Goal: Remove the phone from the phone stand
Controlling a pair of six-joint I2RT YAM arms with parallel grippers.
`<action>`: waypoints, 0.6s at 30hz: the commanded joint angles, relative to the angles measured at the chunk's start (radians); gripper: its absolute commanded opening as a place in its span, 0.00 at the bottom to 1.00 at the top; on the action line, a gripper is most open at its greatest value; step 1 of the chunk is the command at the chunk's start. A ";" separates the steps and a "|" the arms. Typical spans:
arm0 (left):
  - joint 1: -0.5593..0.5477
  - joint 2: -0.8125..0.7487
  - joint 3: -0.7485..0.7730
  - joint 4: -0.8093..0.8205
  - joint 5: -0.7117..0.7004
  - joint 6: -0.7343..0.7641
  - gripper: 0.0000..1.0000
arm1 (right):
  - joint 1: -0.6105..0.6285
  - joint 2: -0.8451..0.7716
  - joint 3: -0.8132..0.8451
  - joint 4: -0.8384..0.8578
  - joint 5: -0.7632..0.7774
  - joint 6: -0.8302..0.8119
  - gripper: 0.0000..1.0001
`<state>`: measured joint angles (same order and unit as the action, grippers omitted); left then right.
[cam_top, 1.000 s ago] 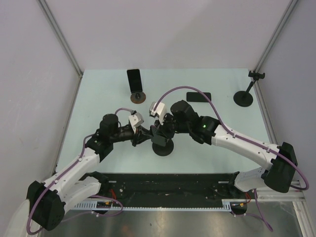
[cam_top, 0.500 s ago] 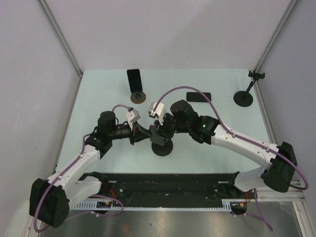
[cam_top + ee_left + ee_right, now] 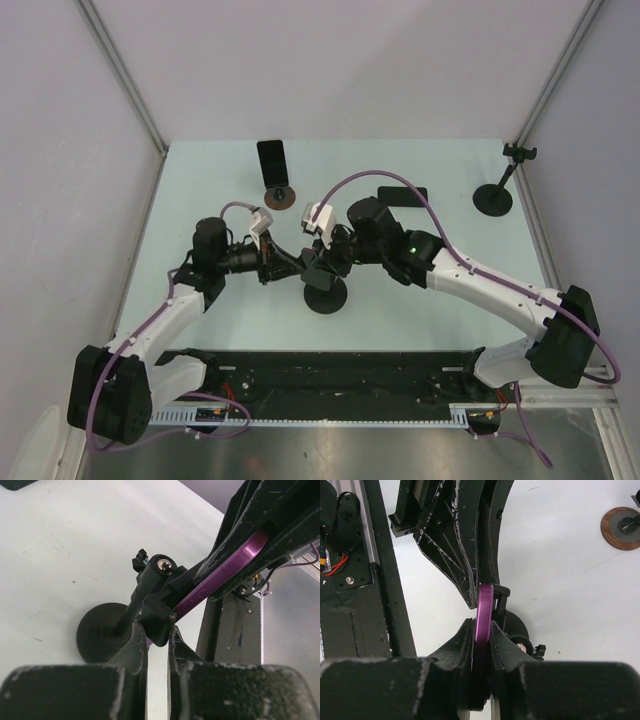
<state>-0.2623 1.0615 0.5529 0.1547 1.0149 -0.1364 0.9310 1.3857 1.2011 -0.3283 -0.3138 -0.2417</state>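
your right gripper (image 3: pixel 481 626) is clamped on the purple phone (image 3: pixel 485 600), which stands edge-up in the phone stand (image 3: pixel 100 635) mid-table. your left gripper (image 3: pixel 156 632) is shut beside the stand's stem, so pull the phone upward.

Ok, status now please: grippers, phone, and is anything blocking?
Left gripper shut beside phone stand stem. Right gripper shut on purple phone. Phone not yet out of the stand. No obstacle seen nearby.
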 commanded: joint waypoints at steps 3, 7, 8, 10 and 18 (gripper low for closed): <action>0.140 -0.005 0.056 0.101 -0.156 -0.152 0.13 | 0.008 -0.019 0.000 -0.264 -0.143 -0.057 0.00; 0.152 -0.008 0.051 0.103 -0.162 -0.173 0.30 | 0.011 -0.027 0.000 -0.253 -0.153 -0.048 0.00; 0.153 -0.009 0.048 0.103 -0.164 -0.177 0.35 | 0.011 -0.028 0.000 -0.249 -0.153 -0.041 0.00; 0.155 -0.018 0.041 0.103 -0.165 -0.175 0.47 | 0.012 -0.031 0.000 -0.232 -0.154 -0.036 0.00; 0.158 -0.054 0.009 0.102 -0.176 -0.186 0.78 | 0.019 -0.033 0.000 -0.195 -0.133 -0.012 0.00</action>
<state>-0.1078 1.0470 0.5533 0.2104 0.8742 -0.2996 0.9447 1.3792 1.1969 -0.4690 -0.4168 -0.2829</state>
